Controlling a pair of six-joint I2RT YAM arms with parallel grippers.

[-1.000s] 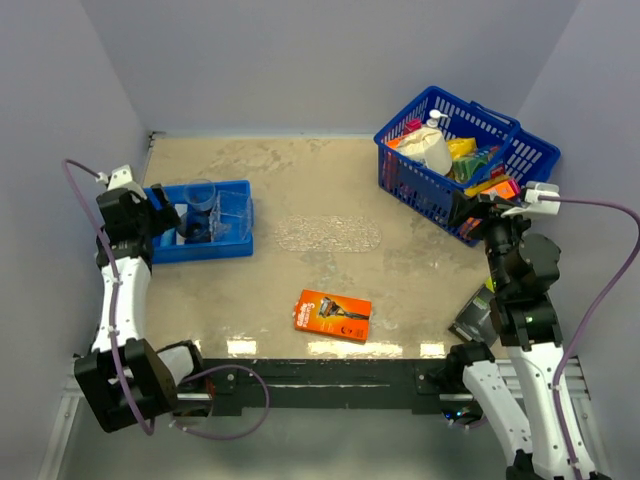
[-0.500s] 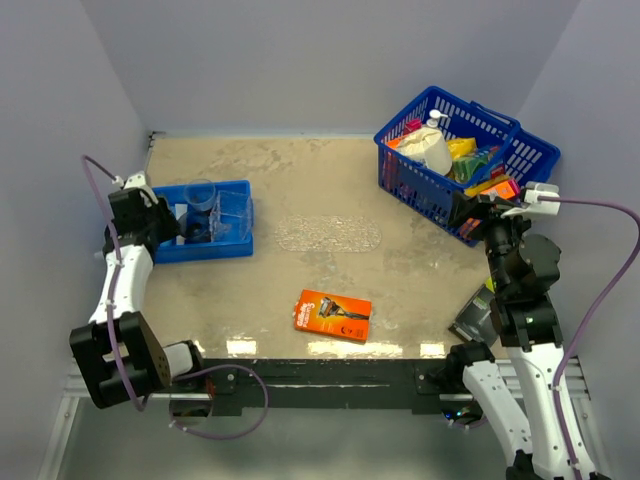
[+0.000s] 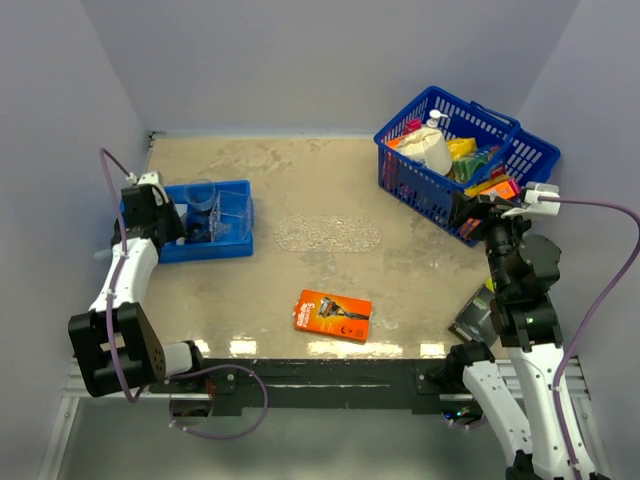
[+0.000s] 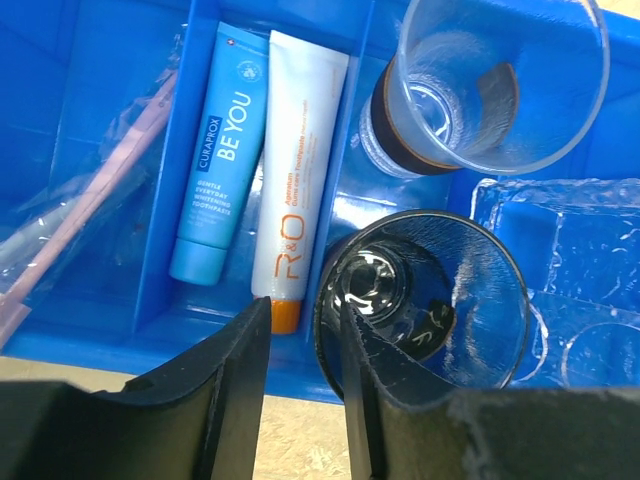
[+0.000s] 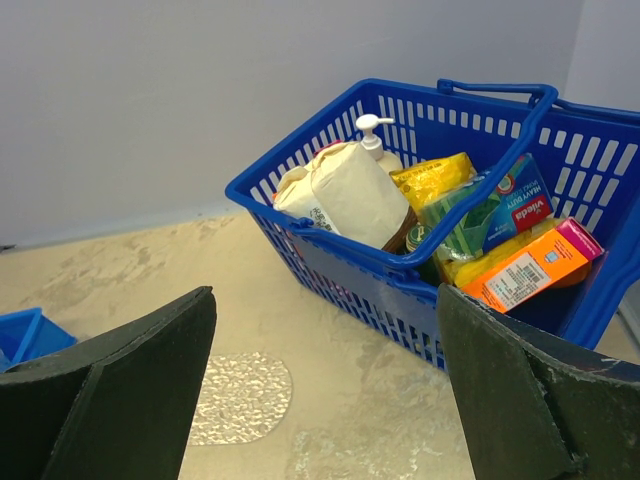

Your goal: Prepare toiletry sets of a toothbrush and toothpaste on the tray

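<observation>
Left gripper [image 4: 304, 335] has swung in over the bin [image 4: 100, 60], jaws half-drawn astride the dark cup's [image 4: 420, 300] rim; pinching or not, cannot tell. Toothpaste [image 4: 215, 165] lies inside the bin beside that cup. Right gripper [image 5: 325, 330] gapes empty. Risk: the one-sided rim hold could tip the cup.

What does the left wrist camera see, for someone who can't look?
The left claw straddles the near rim of a dark see-through cup in a blue bin, not yet pinching it. A blue toothpaste tube and a white one lie together in the next compartment; a clear cup stands behind.
</observation>
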